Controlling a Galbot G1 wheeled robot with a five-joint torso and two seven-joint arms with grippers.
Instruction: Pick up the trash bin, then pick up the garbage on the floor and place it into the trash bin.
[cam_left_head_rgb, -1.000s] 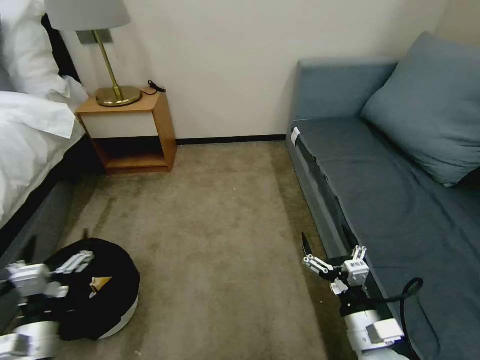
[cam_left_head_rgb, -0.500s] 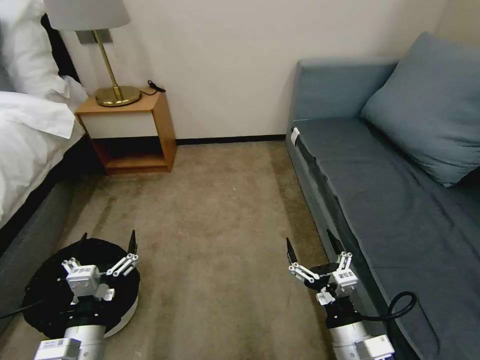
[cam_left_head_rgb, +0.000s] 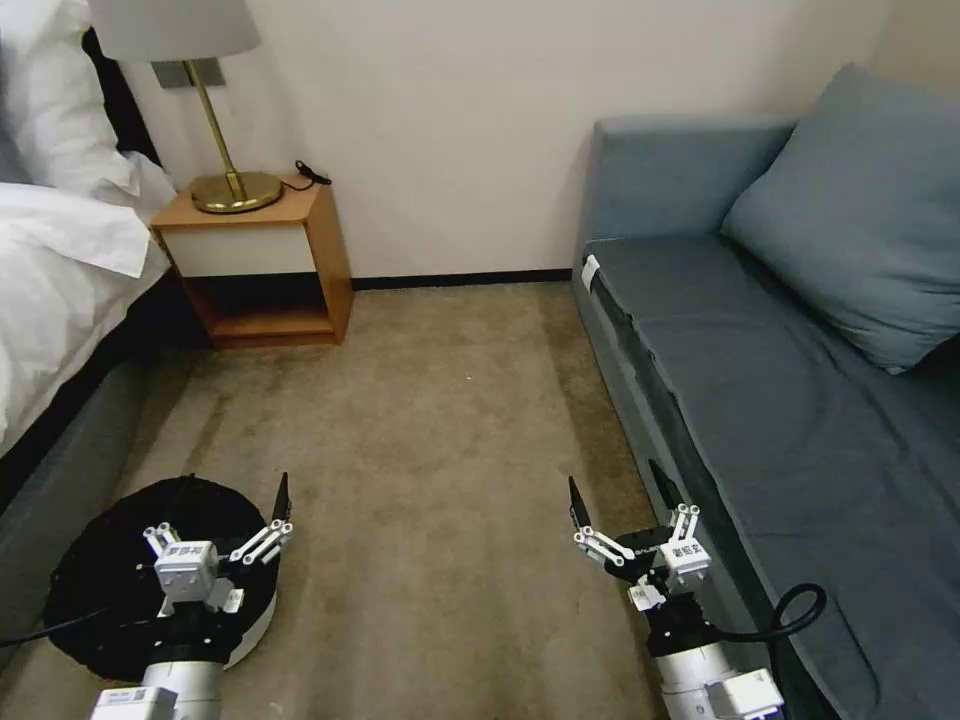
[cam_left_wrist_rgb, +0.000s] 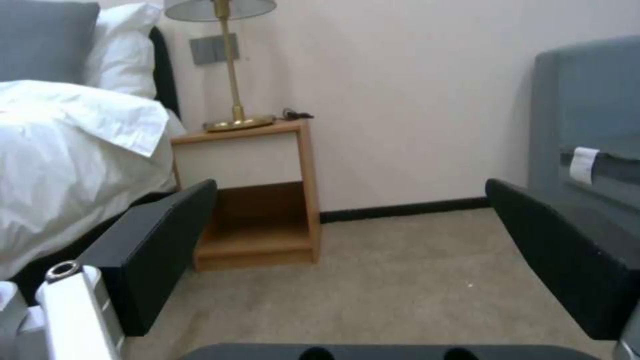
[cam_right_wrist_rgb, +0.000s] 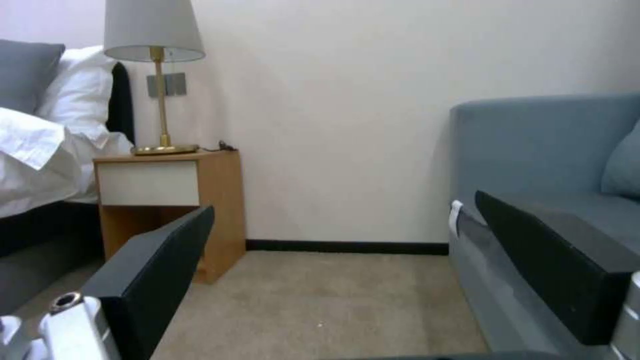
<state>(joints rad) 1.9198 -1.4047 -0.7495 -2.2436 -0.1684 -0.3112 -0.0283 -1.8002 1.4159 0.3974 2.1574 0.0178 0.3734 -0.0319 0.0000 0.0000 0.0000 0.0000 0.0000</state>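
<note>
At the far left of the head view, a bed with white bedding (cam_left_head_rgb: 55, 290) is seen, with a grey base panel along the floor. The trash bin (cam_left_head_rgb: 95, 575), a round white container lined with a black plastic bag, is positioned on the beige carpet (cam_left_head_rgb: 420, 450) at the lower left, just beside the bed base. The left gripper (cam_left_head_rgb: 232, 498) is held above the bin's right-hand part, with its fingers spread wide and nothing between them; in the left wrist view the two black finger pads (cam_left_wrist_rgb: 157, 245) are seen well apart, with bare carpet and the room beyond framed between them. The contents of the bin cannot be told, as the interior is dark and partly covered by the left arm. Behind the bin, against the wall, a wooden nightstand (cam_left_head_rgb: 265, 265) is placed beside the bed, and a brass lamp (cam_left_head_rgb: 225, 150) with a grey shade is carried on its top, next to a small black cable. The carpet between bed and sofa is shown as an open strip. The right gripper (cam_left_head_rgb: 617, 500) is held above the carpet near the front edge of the blue-grey sofa (cam_left_head_rgb: 800, 420), with its fingers likewise spread and nothing held. A large blue-grey cushion (cam_left_head_rgb: 860, 215) is leaned against the sofa back at the far right.
</note>
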